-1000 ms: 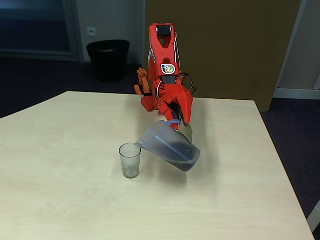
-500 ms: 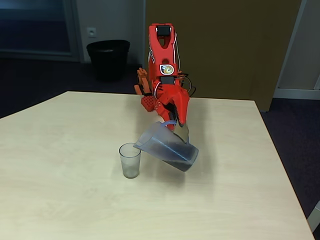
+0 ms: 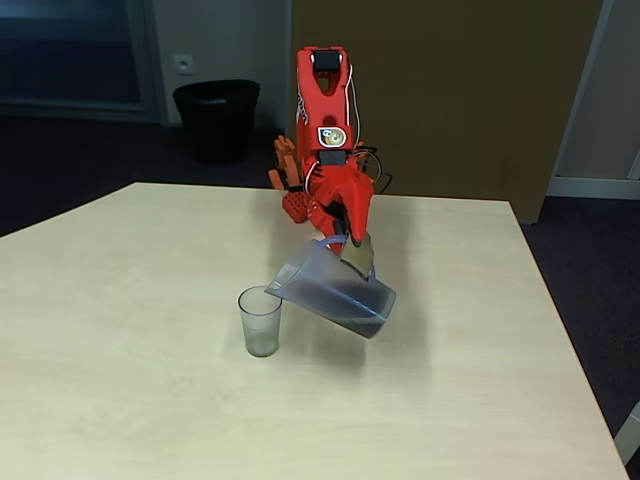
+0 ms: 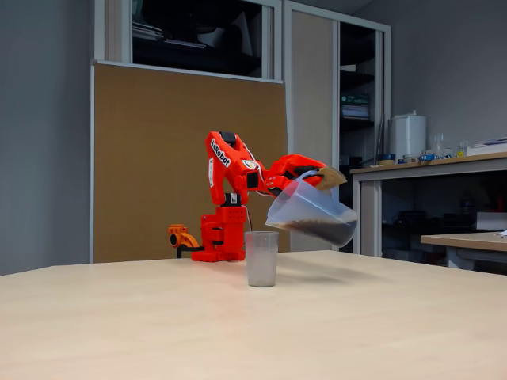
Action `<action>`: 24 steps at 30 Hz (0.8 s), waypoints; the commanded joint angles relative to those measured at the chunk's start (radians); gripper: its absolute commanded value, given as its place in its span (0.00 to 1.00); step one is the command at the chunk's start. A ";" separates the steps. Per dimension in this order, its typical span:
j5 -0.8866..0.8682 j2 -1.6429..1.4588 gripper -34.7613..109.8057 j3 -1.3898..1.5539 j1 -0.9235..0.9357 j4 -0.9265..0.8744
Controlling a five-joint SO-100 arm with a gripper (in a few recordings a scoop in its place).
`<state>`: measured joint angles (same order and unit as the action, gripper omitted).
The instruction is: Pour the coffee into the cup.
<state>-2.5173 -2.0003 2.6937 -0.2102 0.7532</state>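
A small clear cup (image 3: 260, 320) (image 4: 261, 258) stands upright on the pale wooden table (image 3: 120, 400). Beside it, the red arm's gripper (image 3: 352, 248) (image 4: 314, 176) is shut on the handle of a bluish translucent jug (image 3: 333, 288) (image 4: 307, 207), holding it off the table. The jug is tilted with its spout down toward the cup, and the spout is at the cup's rim in a fixed view. Dark coffee (image 3: 357, 312) (image 4: 322, 230) pools in the low side of the jug. The cup is still empty.
The arm's red base (image 4: 222, 237) stands at the far edge of the table. A black bin (image 3: 216, 118) is on the floor behind. A brown board (image 4: 182, 158) and a desk (image 4: 428, 170) stand beyond the table.
The gripper has carried the jug a little left, bringing its spout up to the cup's rim. The cup has stayed where it was.
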 commanded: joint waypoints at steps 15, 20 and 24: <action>-0.170 -0.112 0.24 0.008 0.000 0.037; -0.193 -0.118 0.24 0.015 0.008 0.043; -0.192 -0.127 0.24 0.021 0.014 0.043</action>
<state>-2.6906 -2.0632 2.7121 -0.1979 0.7547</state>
